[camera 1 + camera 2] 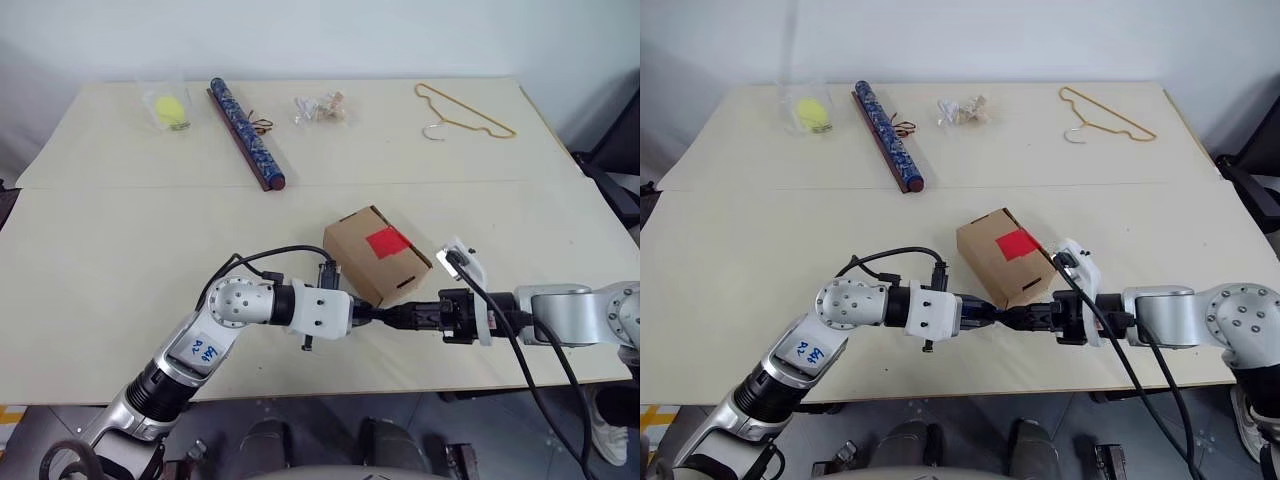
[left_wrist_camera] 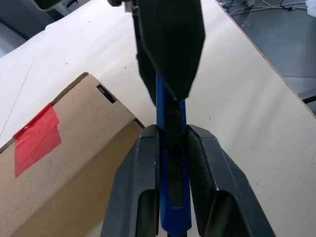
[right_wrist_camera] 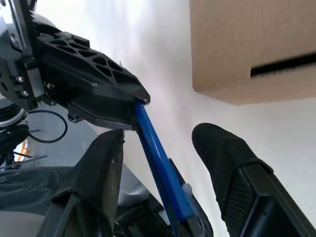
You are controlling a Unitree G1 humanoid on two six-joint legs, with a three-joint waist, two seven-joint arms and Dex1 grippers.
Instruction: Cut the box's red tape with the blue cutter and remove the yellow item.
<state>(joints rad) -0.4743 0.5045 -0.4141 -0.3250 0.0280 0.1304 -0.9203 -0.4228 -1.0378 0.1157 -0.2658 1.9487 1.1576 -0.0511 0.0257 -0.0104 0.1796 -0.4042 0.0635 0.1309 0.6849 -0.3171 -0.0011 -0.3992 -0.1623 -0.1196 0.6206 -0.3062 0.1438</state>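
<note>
Pale cream desk [image 1: 120, 300]; small brown cardboard box [image 1: 377, 254] with red tape patch [image 1: 389, 242] mid-desk. Just before it, left gripper [image 2: 170, 148] clamps slim blue cutter [image 2: 170, 143]; right gripper [image 3: 158, 148] half-open around its other end. Judged step: handover or blade extension; next, right closes firmly.

Beige table [image 1: 120, 260]: box [image 1: 375, 255], patterned tube [image 1: 247, 134], bagged ball [image 1: 170, 108], wire hanger [image 1: 465, 112].
</note>
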